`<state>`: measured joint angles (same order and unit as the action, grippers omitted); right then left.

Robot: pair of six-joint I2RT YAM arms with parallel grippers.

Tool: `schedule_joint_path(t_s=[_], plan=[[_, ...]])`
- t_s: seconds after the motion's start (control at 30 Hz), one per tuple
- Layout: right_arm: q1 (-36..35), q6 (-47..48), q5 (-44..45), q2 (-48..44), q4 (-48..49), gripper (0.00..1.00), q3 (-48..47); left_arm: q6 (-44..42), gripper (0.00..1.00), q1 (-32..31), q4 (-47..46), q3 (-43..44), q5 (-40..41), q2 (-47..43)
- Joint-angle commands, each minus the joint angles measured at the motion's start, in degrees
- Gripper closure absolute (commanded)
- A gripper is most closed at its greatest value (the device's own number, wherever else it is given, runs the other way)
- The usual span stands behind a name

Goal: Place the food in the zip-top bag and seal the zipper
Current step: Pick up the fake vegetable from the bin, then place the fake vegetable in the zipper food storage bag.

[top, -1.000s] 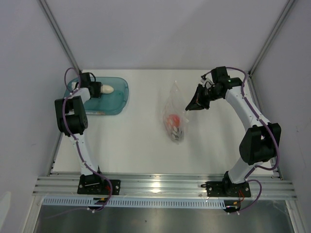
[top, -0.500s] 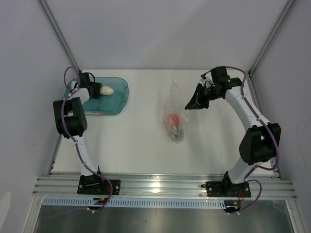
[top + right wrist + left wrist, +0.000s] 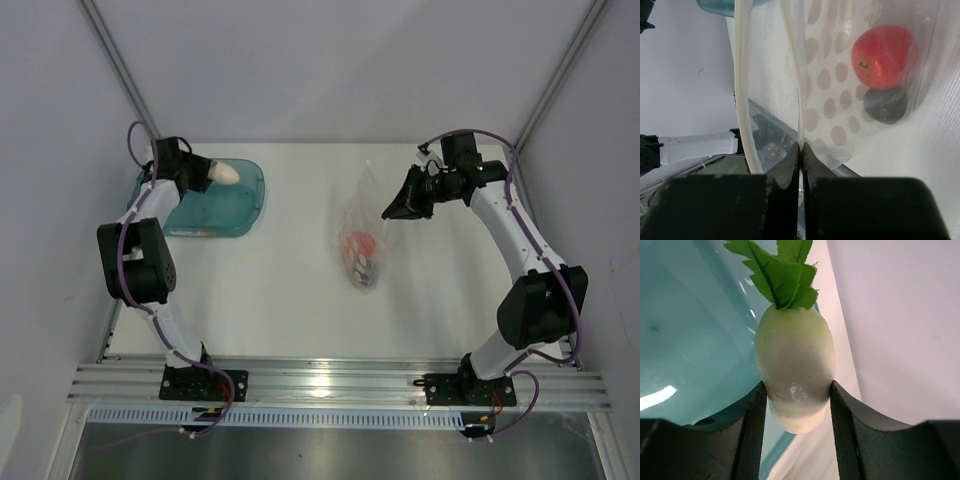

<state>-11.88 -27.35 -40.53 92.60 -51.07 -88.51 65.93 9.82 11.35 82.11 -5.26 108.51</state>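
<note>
My left gripper [image 3: 207,173] is shut on the white radish [image 3: 224,173], held over the teal tray's far edge; in the left wrist view the radish [image 3: 795,375] sits between my jaws with its green leaves pointing away. My right gripper [image 3: 392,212] is shut on one edge of the clear zip-top bag [image 3: 360,240] at the table's middle and holds its mouth open. In the right wrist view my jaws pinch the zipper strip [image 3: 799,100]. The red tomato [image 3: 884,56] and the dark round piece [image 3: 885,105] lie inside the bag.
The teal tray [image 3: 235,215] stands at the back left of the white table. Grey walls and metal posts close in the back and sides. A metal rail runs along the near edge.
My left gripper has lifted the radish up and slightly right, off the tray floor. My right arm shifted a little, still holding the bag.
</note>
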Motion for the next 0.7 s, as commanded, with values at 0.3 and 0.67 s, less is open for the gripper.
schedule_joint_path(t_s=[0.3, 0.67], plan=[[-2.6, 1.3, 3.8, -2.2, 1.0, 1.0, 0.3, -14.3, 0.99, -14.1, 0.7, -11.1, -16.2, -17.5], [-8.2, 1.5, 7.6, -1.8, 0.1, 1.0, -3.0, -18.7, 1.0, -24.1, 2.7, -5.2, -29.5, -30.5]])
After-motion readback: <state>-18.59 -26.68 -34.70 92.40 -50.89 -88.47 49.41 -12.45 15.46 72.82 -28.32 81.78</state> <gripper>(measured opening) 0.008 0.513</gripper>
